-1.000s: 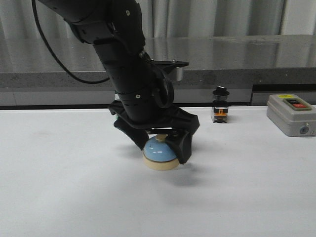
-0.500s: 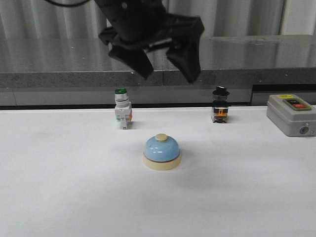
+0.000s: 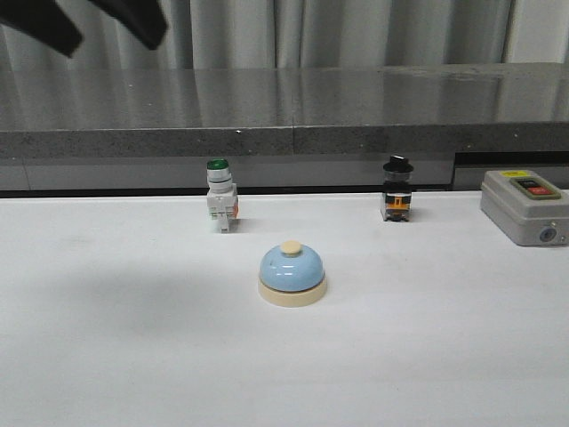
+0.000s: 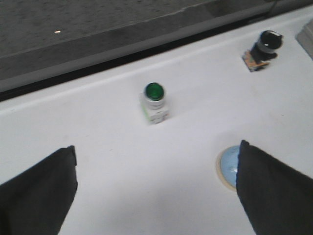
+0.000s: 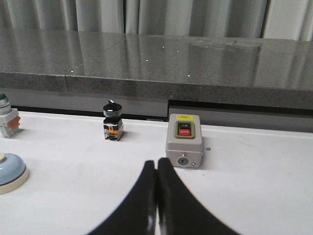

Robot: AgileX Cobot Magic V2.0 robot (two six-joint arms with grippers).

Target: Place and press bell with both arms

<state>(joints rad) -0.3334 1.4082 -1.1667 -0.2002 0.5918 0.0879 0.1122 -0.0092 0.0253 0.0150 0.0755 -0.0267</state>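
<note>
White tabletop runs back to a grey stone ledge with pale curtains behind, and the bell [image 3: 292, 274] now stands alone on it, upright, cream button on top, nothing touching it. A second ago the left gripper [image 3: 84, 22] was clamped round the dome; half a second ago it hung open right above; now it has pulled away high and off to the bell's left, only its dark fingertips showing at the edge of the front view. Its wrist view shows the jaws spread wide and empty, the bell [image 4: 228, 164] peeking out beside one finger [image 4: 274, 193], well below.

So the placing looks done, and the press is what remains. The right gripper [image 5: 157, 196] sits low over the table with its fingers pressed together, holding nothing; the bell [image 5: 11, 172] lies off to its side, some way from the tips.

Further out, a green-capped switch [image 3: 220, 206] stands behind the bell, a black-knobbed switch [image 3: 396, 188] farther along, and a grey box [image 3: 524, 206] directly ahead of the right gripper.
</note>
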